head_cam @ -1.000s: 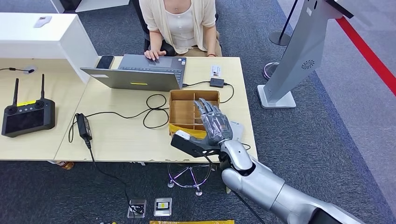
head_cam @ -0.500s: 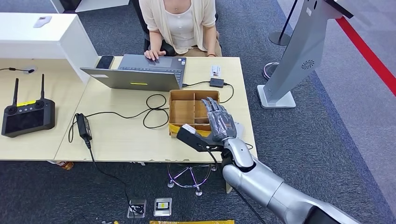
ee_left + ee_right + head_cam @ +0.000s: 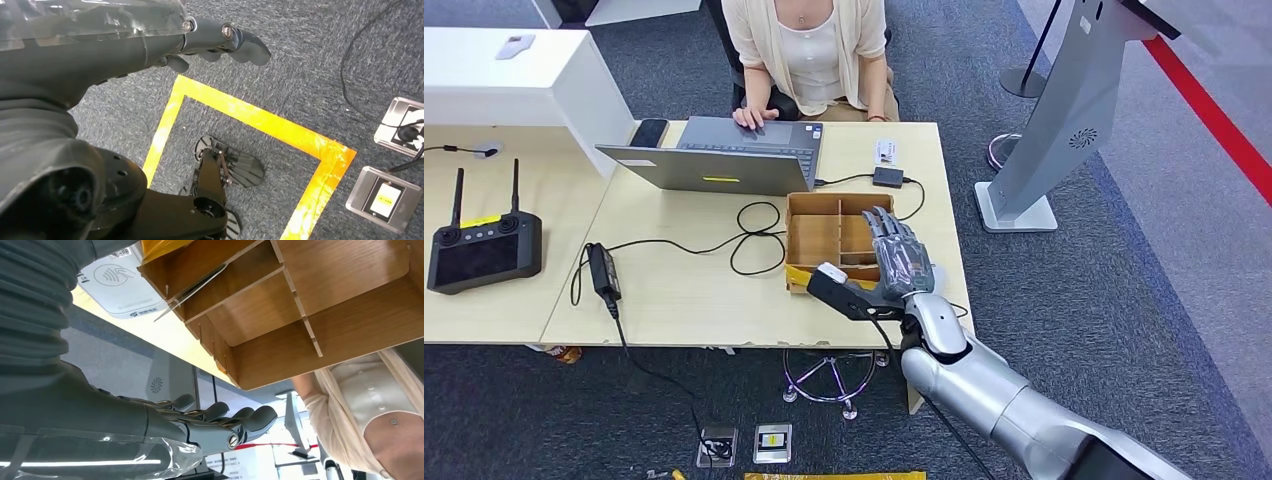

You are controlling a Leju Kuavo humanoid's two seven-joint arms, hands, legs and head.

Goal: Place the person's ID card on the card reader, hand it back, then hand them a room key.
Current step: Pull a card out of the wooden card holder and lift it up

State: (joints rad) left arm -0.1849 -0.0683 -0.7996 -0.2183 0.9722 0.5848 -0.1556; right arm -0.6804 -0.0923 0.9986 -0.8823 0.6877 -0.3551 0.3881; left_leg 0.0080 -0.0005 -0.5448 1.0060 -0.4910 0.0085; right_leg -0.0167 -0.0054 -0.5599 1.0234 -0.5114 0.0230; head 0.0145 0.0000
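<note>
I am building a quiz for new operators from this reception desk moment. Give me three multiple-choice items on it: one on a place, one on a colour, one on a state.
1. Where is the right hand?
A. over the near right part of the wooden divided tray
B. on the laptop keyboard
C. beside the black remote controller

2. What colour is the tape marking a corner on the carpet under the left hand?
A. blue
B. yellow
C. white

3. How is the right hand?
A. clenched round a card
B. pinching a cable
C. fingers stretched out, holding nothing

Answers: 1 A, the head view shows the hand above the tray's near right compartments. 2 B, the left wrist view shows a yellow angle on grey carpet. 3 C, head and right wrist views show straight fingers with nothing in them.
</note>
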